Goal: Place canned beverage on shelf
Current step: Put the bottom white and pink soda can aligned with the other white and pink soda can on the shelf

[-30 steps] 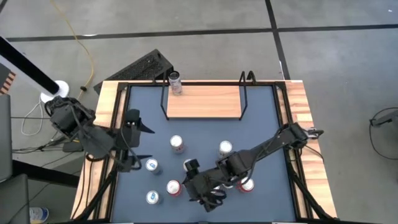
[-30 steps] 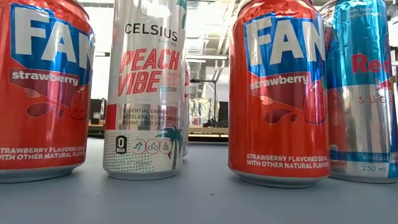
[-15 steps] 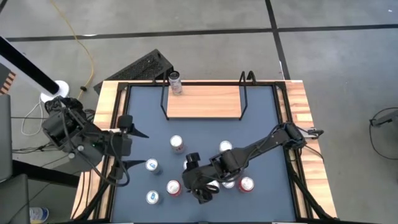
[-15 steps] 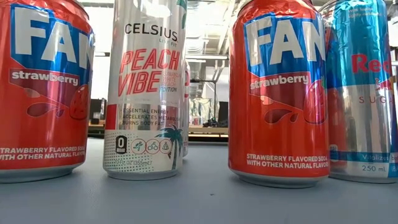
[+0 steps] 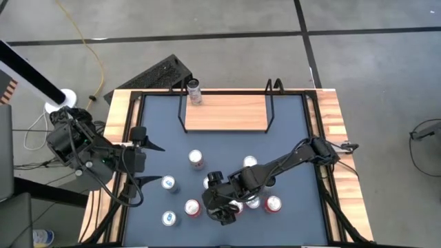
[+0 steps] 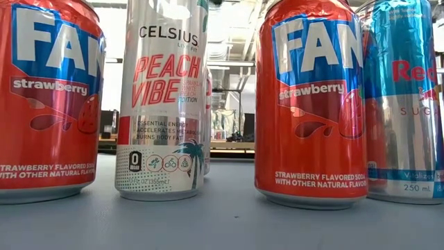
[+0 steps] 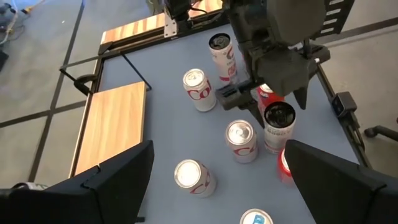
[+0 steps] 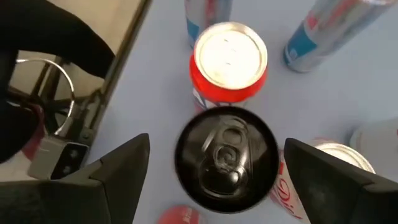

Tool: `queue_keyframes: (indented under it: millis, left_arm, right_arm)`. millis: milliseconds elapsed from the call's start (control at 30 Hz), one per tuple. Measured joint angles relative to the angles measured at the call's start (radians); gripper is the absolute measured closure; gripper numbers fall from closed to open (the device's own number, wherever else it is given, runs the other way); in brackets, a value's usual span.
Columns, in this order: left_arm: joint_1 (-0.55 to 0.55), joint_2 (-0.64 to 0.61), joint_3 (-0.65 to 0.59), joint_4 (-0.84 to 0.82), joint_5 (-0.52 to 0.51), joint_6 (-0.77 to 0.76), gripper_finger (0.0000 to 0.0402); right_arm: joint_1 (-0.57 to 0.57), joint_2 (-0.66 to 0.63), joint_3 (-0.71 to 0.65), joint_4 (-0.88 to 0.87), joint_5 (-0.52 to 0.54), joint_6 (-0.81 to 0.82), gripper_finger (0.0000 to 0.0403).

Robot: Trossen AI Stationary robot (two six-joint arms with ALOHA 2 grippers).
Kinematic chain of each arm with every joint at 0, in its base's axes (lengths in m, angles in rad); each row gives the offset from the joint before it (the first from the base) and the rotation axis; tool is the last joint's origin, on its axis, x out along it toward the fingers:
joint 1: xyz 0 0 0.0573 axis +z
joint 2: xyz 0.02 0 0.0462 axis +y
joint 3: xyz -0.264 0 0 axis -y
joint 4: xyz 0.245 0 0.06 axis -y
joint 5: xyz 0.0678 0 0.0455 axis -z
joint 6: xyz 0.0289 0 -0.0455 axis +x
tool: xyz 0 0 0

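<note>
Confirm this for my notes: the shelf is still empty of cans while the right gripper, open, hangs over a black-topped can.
Not quite. The shelf already holds one can, standing at its left end in the high view. The rest stands: the right gripper, open, hangs over a black-topped can, as the right wrist view shows.

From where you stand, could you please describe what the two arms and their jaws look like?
Both arms are dark, near-black jointed links with blocky housings and black cables running along them. The left gripper ends in two flat, pointed black fingers. The right gripper hangs from a chunky grey-black wrist block, with similar wedge-shaped fingers. No coloured markings show on either arm.
</note>
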Motion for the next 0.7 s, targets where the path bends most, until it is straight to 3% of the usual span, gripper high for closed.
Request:
queue_keyframes:
  millis: [700]
  left_arm:
    - [0.000, 0.000, 0.000, -0.023, -0.003, 0.008, 0.0050]
  right_arm:
    - [-0.024, 0.042, 0.001, 0.008, -0.058, -0.005, 0.0050]
